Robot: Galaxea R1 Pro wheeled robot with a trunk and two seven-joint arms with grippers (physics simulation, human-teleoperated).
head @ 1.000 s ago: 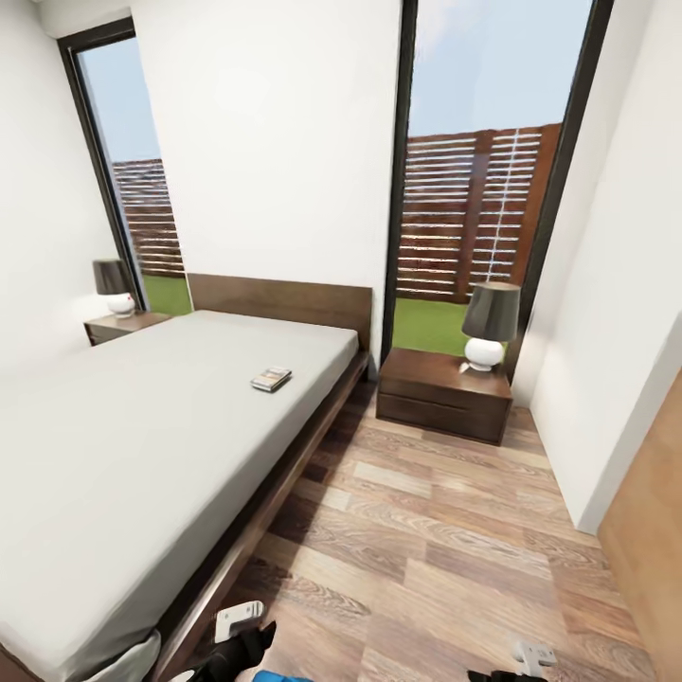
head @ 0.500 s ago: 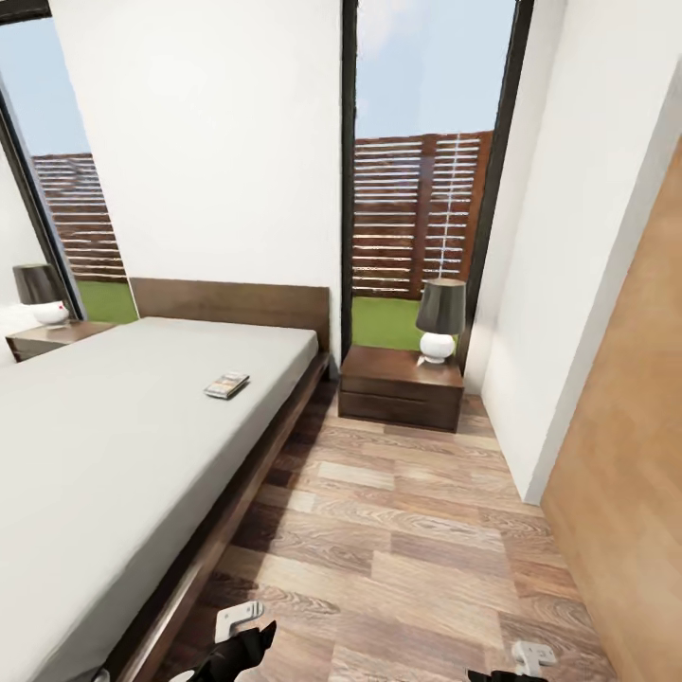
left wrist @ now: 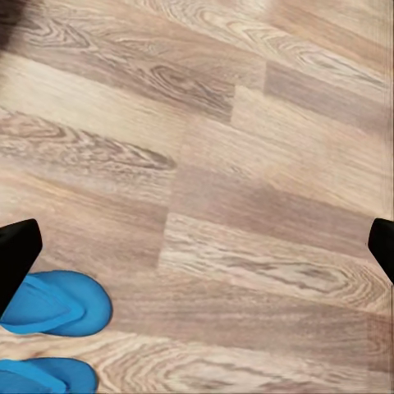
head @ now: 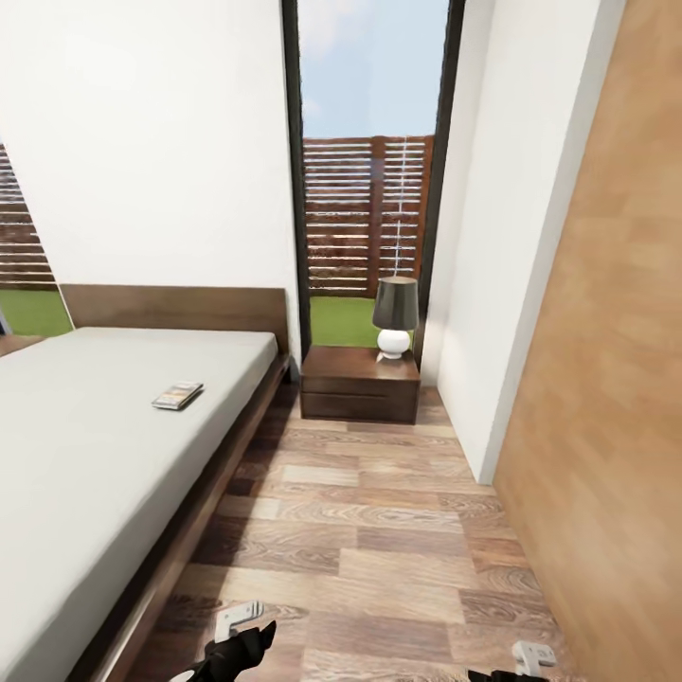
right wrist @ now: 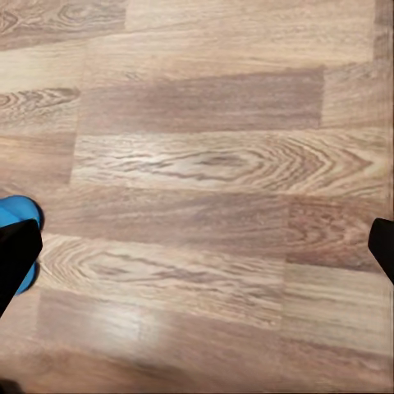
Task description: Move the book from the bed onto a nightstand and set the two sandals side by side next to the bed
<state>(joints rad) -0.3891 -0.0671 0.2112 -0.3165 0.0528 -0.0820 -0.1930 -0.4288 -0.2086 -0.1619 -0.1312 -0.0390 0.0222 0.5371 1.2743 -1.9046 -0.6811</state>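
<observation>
Lying on bed (head: pixel 85 445) mattress: book (head: pixel 177 395). Nightstand (head: pixel 360 384) with lamp (head: pixel 395 317) beside headboard, plank floor (head: pixel 379 530) between. Sandals (left wrist: pixel 57 305) on floor, side by side. Left gripper (left wrist: pixel 197 246), right gripper (right wrist: pixel 197 246) spread wide, empty.

book (head: pixel 177 395) lies flat on bed (head: pixel 85 445); blue sandals (left wrist: pixel 53 304) on floor.

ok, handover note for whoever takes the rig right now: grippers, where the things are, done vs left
Left gripper: open, empty, over bare floor.
Right gripper: open, empty.
Book lies on the bed, not moved yet.
Nightstand stands beside the headboard and carries a lamp.
Two sandals lie on the floor next to each other, seen in the left wrist view; their spot relative to the bed cannot be told.
Left: book to nightstand, check sandals.
</observation>
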